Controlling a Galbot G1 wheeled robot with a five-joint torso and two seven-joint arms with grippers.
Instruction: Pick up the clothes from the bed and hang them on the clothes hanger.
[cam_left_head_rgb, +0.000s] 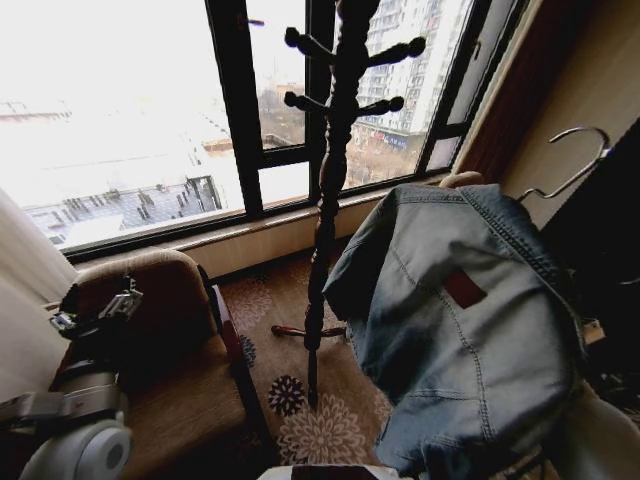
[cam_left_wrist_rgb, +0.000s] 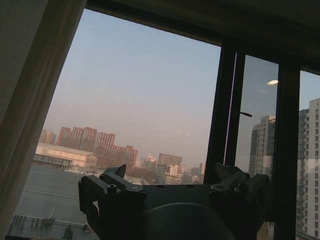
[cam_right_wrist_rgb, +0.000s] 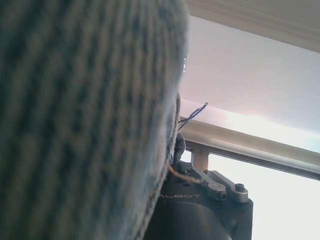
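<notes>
Window (cam_left_head_rgb: 130, 130): spans the upper left and centre of the head view; city buildings beyond.

Denim jacket (cam_left_head_rgb: 465, 330): light blue, right half of the head view, back outward with 1 small red patch (cam_left_head_rgb: 464, 289); held up by the right gripper. Its cloth covers the left side of the right wrist view (cam_right_wrist_rgb: 85, 120).

Brown armchair (cam_left_head_rgb: 165, 350): lower left of the head view.

Coat stand (cam_left_head_rgb: 335, 150): dark turned wood, centre, 4 pegs near the top, just left of the jacket.

Clothes hanger (cam_left_head_rgb: 575, 165): silver hook, upper right, above the jacket's collar.

Left gripper (cam_left_head_rgb: 100, 315): lower left over the armchair; fingers spread, empty (cam_left_wrist_rgb: 175, 187).

Right gripper (cam_right_wrist_rgb: 210, 185): lower centre of its wrist view against the denim; fingers nearly closed.
</notes>
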